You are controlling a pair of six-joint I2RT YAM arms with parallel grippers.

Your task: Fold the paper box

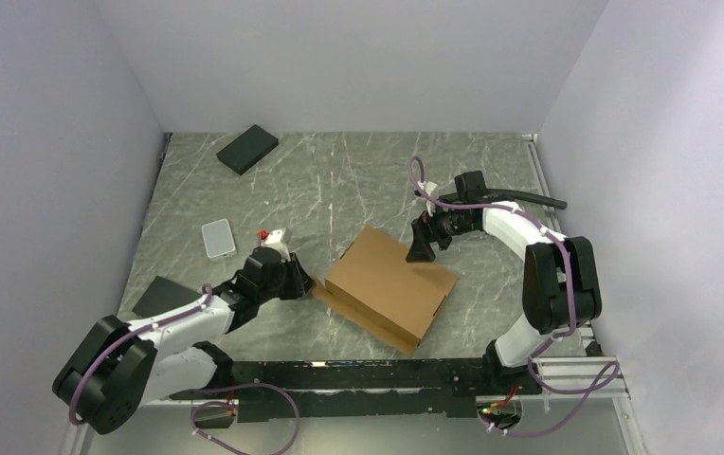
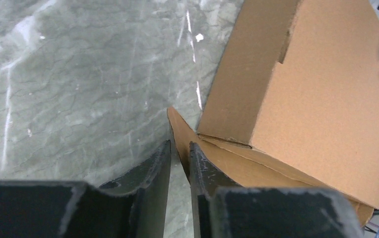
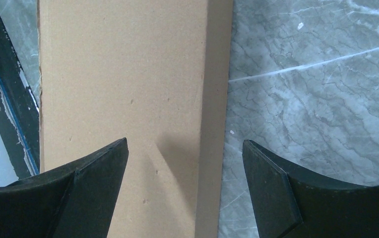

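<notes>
The paper box [image 1: 391,284], plain brown cardboard, lies folded shut in the middle of the table, with a flap [image 1: 325,296] sticking out flat at its near-left corner. My left gripper [image 1: 297,280] is low at that corner. In the left wrist view its jaws [image 2: 180,146] are narrow, the flap's tip [image 2: 177,121] reaches between them against the right finger, and a thin gap of table shows beside it. My right gripper [image 1: 423,248] hangs open over the box's far edge. In the right wrist view [image 3: 185,144] one finger is above the box top [image 3: 128,74] and the other above the table.
A black pad [image 1: 247,149] lies at the back left and another [image 1: 164,296] by the left arm. A small grey rectangle [image 1: 218,237] rests left of centre. A black hose [image 1: 529,199] runs behind the right arm. Walls close in on three sides.
</notes>
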